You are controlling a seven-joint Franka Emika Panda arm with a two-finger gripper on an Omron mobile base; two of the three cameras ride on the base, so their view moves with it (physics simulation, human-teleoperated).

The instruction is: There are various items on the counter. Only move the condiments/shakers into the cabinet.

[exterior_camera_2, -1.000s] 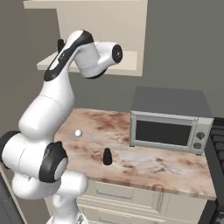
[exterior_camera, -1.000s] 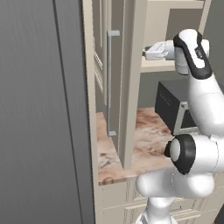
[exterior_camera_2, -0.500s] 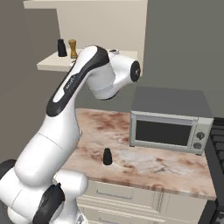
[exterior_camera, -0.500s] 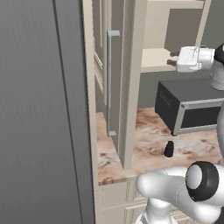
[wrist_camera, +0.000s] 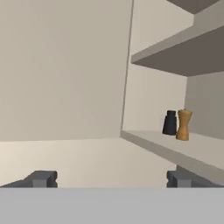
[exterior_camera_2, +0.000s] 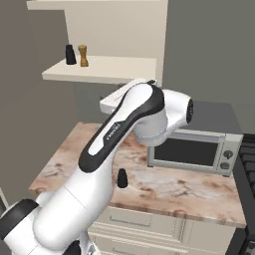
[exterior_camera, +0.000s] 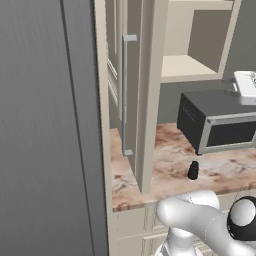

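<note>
On the cream-beige cabinet's shelf (exterior_camera_2: pixel 107 69) stand a short black shaker (exterior_camera_2: pixel 70 55) and a golden-tan knobby shaker (exterior_camera_2: pixel 83 56), side by side. The hand view has the same pair to the right, black shaker (wrist_camera: pixel 169 122) next to tan shaker (wrist_camera: pixel 183 125). My gripper (wrist_camera: pixel 111 179) is open, its fingertips wide apart with nothing between them, well back from the shelf. Another black shaker (exterior_camera_2: pixel 121 178) stands upright on the marbled counter (exterior_camera_2: pixel 189 191), also the black shaker (exterior_camera: pixel 193 170) in the left base view. The cabinet door (exterior_camera: pixel 135 100) hangs open.
A dark grey microwave (exterior_camera_2: pixel 196 144) sits at the back right of the counter. The open door's long grey bar handle (exterior_camera: pixel 126 95) juts over the counter's left end. A tall grey panel (exterior_camera: pixel 50 130) closes off the left. My arm (exterior_camera_2: pixel 129 129) arches over the counter.
My hand has pulled back from the cabinet shelf and swung right, out over the microwave. The two shakers stay on the shelf.
</note>
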